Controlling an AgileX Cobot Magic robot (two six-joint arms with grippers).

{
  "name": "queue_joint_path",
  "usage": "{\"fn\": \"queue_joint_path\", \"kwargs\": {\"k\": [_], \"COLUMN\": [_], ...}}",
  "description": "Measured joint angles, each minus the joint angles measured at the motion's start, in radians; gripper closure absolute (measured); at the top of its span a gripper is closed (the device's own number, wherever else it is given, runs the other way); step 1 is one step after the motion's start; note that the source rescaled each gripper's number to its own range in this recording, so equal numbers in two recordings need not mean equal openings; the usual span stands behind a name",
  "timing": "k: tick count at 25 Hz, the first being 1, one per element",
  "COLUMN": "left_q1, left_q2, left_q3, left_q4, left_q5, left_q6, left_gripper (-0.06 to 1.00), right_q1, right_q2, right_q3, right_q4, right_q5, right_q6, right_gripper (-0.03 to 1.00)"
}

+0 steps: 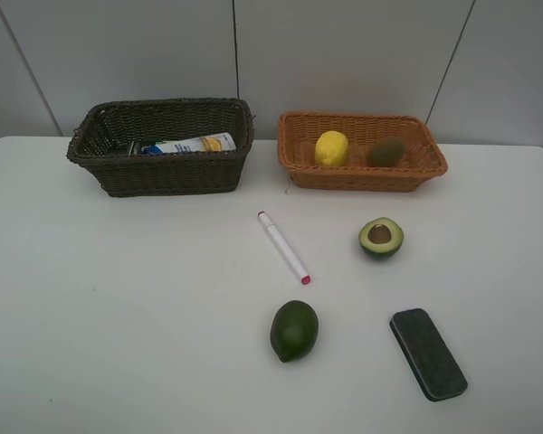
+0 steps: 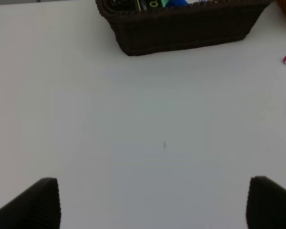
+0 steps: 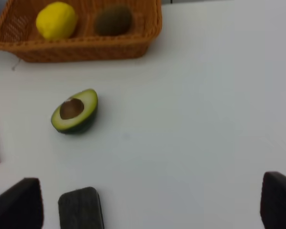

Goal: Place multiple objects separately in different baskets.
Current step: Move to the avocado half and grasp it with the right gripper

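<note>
Now, mid-sort, the left gripper (image 2: 155, 205) and right gripper (image 3: 148, 205) gape wide, empty; the halved avocado (image 3: 75, 111) likely needs grasping next.

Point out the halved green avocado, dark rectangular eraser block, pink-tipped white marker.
halved green avocado (image 1: 380, 236): exterior high view, brown pit.
dark rectangular eraser block (image 1: 428, 353): exterior high view, top face.
pink-tipped white marker (image 1: 282, 246): exterior high view, mid barrel.

The wall of the dark basket (image 1: 163, 172) hides most of the green bottle (image 1: 131, 146). My right wrist view cuts off the eraser (image 3: 81, 210); the kiwi (image 1: 385, 152) is blurred.
</note>
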Motion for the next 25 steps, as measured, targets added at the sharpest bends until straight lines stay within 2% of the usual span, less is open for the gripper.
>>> {"fn": "queue_joint_path", "kwargs": {"k": [3, 7, 12, 19, 25], "left_q1": [0.000, 0.000, 0.000, 0.000, 0.000], "left_q2": [0.000, 0.000, 0.000, 0.000, 0.000], "left_q3": [0.000, 0.000, 0.000, 0.000, 0.000], "left_q4": [0.000, 0.000, 0.000, 0.000, 0.000], "left_q5": [0.000, 0.000, 0.000, 0.000, 0.000], "left_q6": [0.000, 0.000, 0.000, 0.000, 0.000], "left_gripper": [-0.05, -0.05, -0.05, -0.05, -0.05], "right_q1": [0.000, 0.000, 0.000, 0.009, 0.159], "right_q2": [0.239, 0.580, 0.990, 1.291, 1.422], "right_q3": [-0.035, -0.113, -0.278, -0.464, -0.555], "right_q4": [0.000, 0.000, 0.000, 0.161, 0.171], "right_q5": [-0.098, -0.182, -0.181, -0.144, -0.144], "right_q6": [0.021, 0.040, 0.031, -0.040, -0.064], "right_gripper": [-0.03, -0.03, -0.03, -0.03, -0.03]}}
